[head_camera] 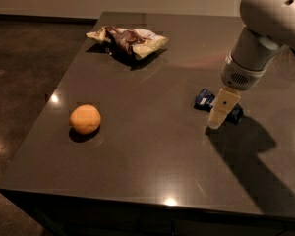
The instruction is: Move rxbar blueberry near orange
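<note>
Cream gripper (215,124) sits at the dark-blue rxbar blueberry (204,99); orange (85,119) is orange.

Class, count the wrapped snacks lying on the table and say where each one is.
2. The snack bag lies at the far side of the table; the rxbar blueberry lies at right, partly hidden behind the gripper, which points down at it.

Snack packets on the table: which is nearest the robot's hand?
The dark blue rxbar blueberry, partly behind the hand on the right; the tan snack bag lies far back.
</note>
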{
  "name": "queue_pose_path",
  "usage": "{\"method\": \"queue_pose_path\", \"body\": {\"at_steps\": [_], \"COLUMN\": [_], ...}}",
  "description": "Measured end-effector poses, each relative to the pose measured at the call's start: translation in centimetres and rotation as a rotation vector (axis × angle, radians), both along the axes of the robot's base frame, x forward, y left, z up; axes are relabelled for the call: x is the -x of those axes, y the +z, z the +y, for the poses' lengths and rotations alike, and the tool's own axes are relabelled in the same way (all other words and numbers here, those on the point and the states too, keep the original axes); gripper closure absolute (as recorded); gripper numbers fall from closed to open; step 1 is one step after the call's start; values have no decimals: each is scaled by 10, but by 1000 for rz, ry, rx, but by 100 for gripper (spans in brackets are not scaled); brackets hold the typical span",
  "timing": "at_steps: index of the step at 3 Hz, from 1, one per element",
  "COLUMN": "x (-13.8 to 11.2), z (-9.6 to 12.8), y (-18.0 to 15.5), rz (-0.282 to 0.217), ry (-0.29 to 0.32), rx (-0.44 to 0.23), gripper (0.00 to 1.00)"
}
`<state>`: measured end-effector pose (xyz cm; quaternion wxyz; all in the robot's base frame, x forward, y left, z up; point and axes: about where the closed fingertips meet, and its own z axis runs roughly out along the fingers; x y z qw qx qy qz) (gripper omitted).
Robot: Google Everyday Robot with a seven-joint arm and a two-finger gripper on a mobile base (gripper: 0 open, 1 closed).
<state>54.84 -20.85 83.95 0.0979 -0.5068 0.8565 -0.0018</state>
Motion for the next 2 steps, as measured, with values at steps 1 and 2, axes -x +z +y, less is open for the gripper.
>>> {"method": "queue_pose_path", "body": {"at_steps": [1,2], "x": [-5,-8], "z": [-4,-7], "y": [-8,-12], "rz": [4,9], "ry": [-8,-14], "rx": [4,-4], "gripper": [14,38]}}
